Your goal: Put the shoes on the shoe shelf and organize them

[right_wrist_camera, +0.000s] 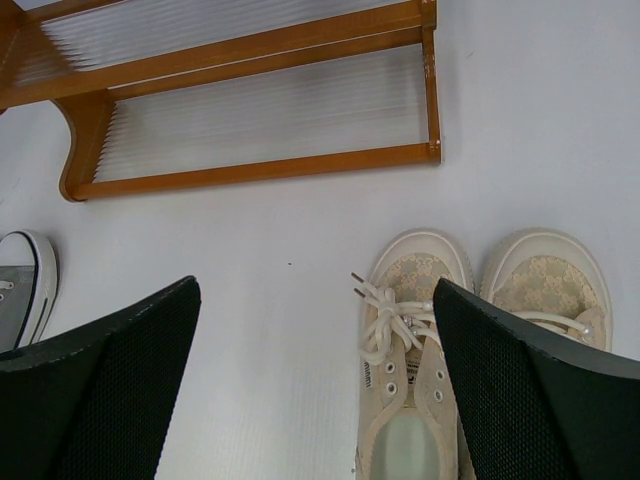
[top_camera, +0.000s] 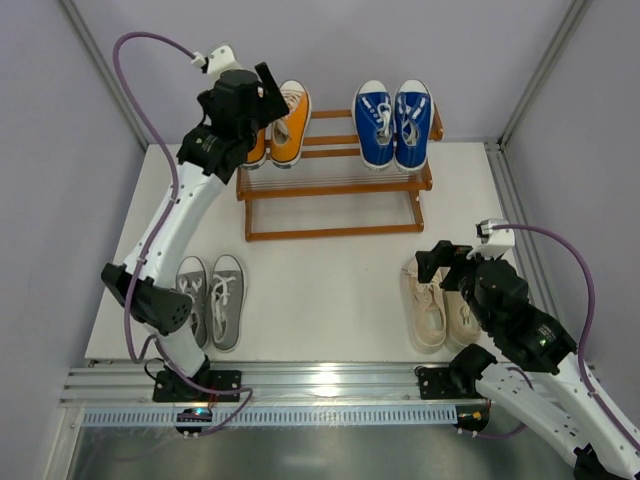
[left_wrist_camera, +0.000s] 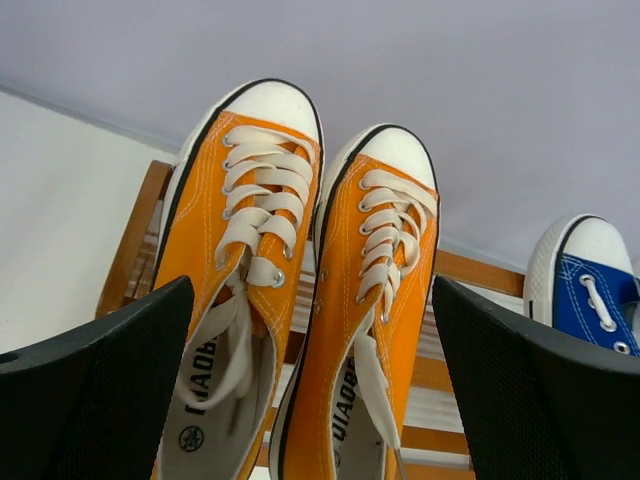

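With left gripper (left_wrist_camera: pixel 312 330) spread wide, gripping nothing, above orange lace-up canvas sneakers (left_wrist_camera: pixel 250 230) on top tier of orange-brown wooden slatted shelf (top_camera: pixel 330 190), beside blue white-toed pair (top_camera: pixel 393 125). With right gripper (right_wrist_camera: pixel 312 330) likewise spread over cream sneakers (right_wrist_camera: pixel 400 400) on white table (top_camera: pixel 320 290); grey pair (top_camera: pixel 212 300) at near left.

white arms (top_camera: pixel 185 215), black joints (top_camera: pixel 150 300), purple cables (top_camera: pixel 148 35)

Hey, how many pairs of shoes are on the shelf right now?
2. The orange pair sits left on the shelf's top tier, the blue pair right. None shows on the lower tier.
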Motion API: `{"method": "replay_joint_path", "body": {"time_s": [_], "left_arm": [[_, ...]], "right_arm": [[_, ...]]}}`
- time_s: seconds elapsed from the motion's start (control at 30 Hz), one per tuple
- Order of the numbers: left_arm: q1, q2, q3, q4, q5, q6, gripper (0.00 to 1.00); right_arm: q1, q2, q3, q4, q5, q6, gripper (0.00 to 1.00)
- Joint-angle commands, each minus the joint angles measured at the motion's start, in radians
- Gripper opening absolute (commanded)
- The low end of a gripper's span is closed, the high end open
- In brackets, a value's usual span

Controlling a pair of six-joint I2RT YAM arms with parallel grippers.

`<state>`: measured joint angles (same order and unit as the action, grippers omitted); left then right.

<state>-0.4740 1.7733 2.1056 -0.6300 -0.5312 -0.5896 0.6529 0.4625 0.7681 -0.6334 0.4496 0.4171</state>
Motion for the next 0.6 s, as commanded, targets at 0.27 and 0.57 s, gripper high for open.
{"method": "replay_joint_path", "body": {"time_s": [0.27,0.57], "left_arm": [[0.006,-0.317,-0.281,0.177,0.203,0.068,1.00],[-0.037,-0.776,-0.978,0.421,0.484,-0.102,1.00]], "right_arm": [[0.004,0.057,0.063,0.034,0.064,-0.012,1.00],[-0.157,0.332,0.099,-0.242,0.114,0.190,1.00]]}}
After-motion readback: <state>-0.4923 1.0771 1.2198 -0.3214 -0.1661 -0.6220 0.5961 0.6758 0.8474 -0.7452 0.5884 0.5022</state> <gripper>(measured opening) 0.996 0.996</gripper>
